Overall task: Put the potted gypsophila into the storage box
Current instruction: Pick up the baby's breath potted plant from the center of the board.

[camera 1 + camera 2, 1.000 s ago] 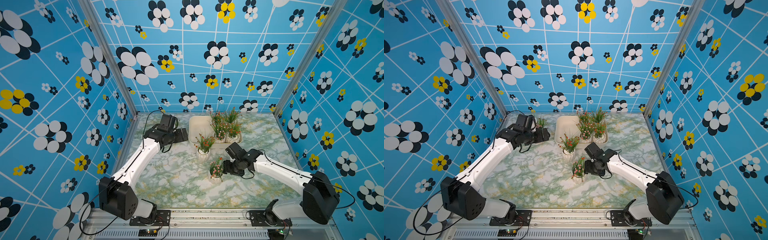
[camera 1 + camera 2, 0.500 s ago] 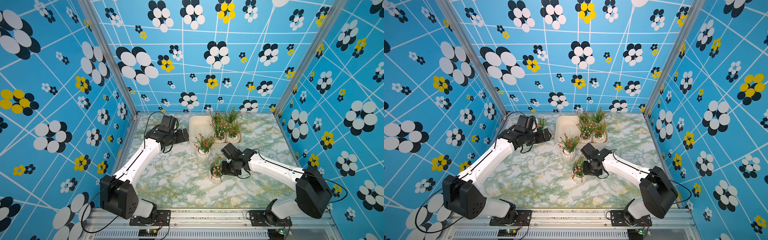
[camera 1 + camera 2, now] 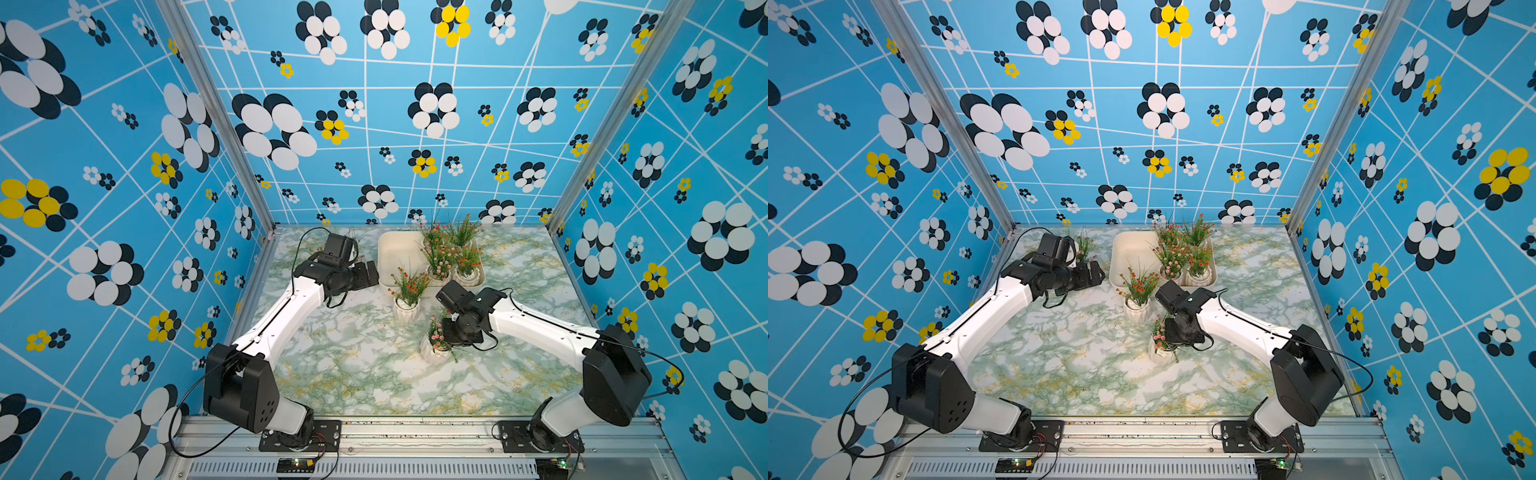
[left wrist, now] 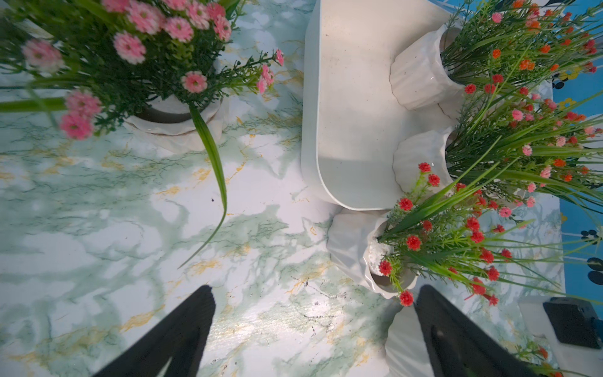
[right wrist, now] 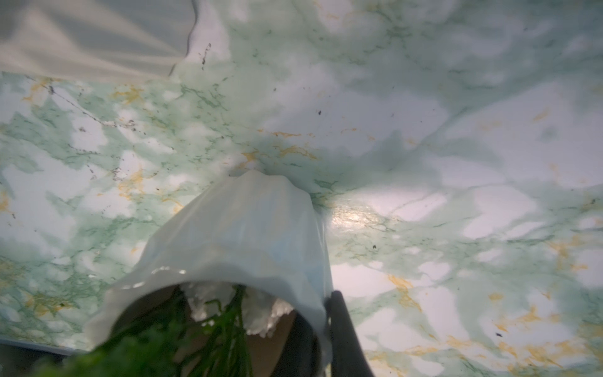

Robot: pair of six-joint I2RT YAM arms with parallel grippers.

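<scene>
A potted gypsophila (image 3: pixel 433 352) (image 3: pixel 1160 354) with pink blooms in a white ribbed pot stands on the marble table, nearer the front than the storage box. My right gripper (image 3: pixel 448 337) (image 5: pixel 323 333) is shut on this pot (image 5: pixel 238 228): one finger sits inside the rim, the other (image 5: pixel 341 326) outside the wall. The cream-white storage box (image 3: pixel 394 254) (image 3: pixel 1128 254) (image 4: pixel 352 98) lies at the back with four pots in it. Left of the box hovers my left gripper (image 3: pixel 371 273) (image 4: pixel 315 290), open and empty.
A red-flowered pot (image 3: pixel 405 311) (image 3: pixel 1136 311) (image 4: pixel 354 251) stands just in front of the box. Another pink-flowered pot (image 3: pixel 1084 249) (image 4: pixel 173 125) sits at the back left, behind the left arm. Patterned walls close in the table on three sides.
My right gripper has closed on the rim of the pink-flowered pot. The left arm has hardly moved.
</scene>
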